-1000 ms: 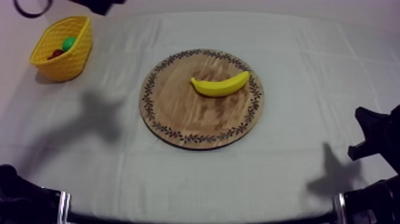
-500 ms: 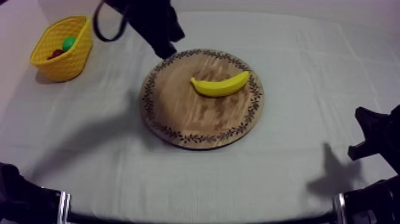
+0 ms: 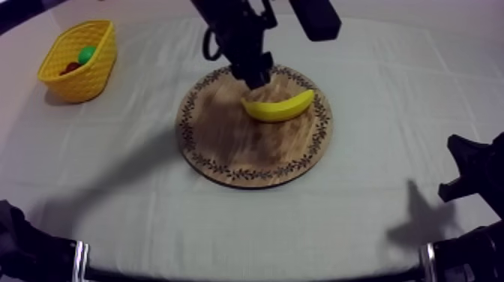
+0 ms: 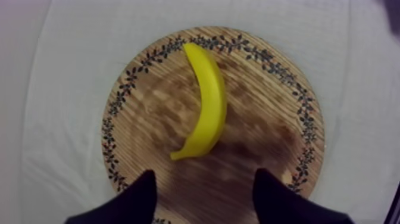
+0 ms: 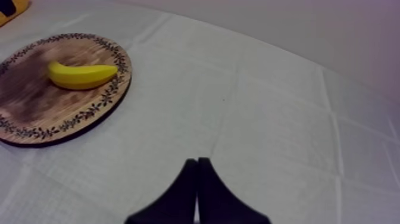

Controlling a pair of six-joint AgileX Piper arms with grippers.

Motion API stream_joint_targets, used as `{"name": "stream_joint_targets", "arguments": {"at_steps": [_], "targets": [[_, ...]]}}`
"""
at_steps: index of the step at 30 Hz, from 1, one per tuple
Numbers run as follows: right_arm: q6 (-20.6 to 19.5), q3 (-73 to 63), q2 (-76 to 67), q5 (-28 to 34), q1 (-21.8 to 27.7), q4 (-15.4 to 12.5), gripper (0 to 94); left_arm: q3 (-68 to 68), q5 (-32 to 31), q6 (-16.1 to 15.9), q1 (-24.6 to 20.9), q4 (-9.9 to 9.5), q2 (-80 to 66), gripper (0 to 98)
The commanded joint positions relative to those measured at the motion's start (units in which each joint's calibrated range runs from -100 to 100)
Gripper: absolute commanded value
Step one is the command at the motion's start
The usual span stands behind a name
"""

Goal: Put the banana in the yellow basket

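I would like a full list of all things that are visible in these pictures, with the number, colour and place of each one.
wooden board: one, brown with a dark patterned rim, middle of the table
banana: one, yellow, lying on the board
basket: one, yellow, far left corner of the table
green fruit: one, green, inside the basket
small red fruit: one, red, inside the basket beside the green one
cloth: one, grey-white, covering the table
left gripper: one, black, jaws apart, above the board near one end of the banana
right gripper: one, black, jaws together on nothing, low over bare cloth at the right side
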Motion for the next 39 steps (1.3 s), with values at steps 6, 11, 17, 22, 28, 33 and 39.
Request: {"name": "stream_joint_targets", "arguments": {"at_steps": [6, 11, 17, 22, 28, 33, 39], "targets": [[0.02, -0.03, 0.03, 0.02, 0.0, 0.0, 0.2, -3.58, 0.36, 0.37, 0.47, -0.08, 6.82, 83.8], [0.02, -0.03, 0.03, 0.02, 0.0, 0.0, 0.2, -4.77, 0.39, 0.51, 0.52, 0.13, 10.75, 84.7], [0.02, -0.03, 0.03, 0.02, 0.0, 0.0, 0.2, -5.92, 0.39, 0.17, 0.45, 0.57, 15.14, 83.9], [0.02, -0.03, 0.03, 0.02, 0.0, 0.0, 0.2, -6.83, 0.39, -0.41, -0.06, 1.64, 18.53, 82.8], [0.0, -0.03, 0.03, 0.02, 0.0, 0.0, 0.2, -9.53, 0.39, -1.1, -0.45, 2.39, 22.25, 80.7], [-0.02, -0.03, 0.03, 0.02, 0.0, 0.0, 0.2, -13.49, 1.98, -1.79, -0.54, 2.92, 25.66, 78.2], [-0.03, -0.03, 0.03, 0.02, 0.0, 0.0, 0.2, -15.92, 3.08, -2.14, -0.67, 3.48, 28.14, 62.9]]}}
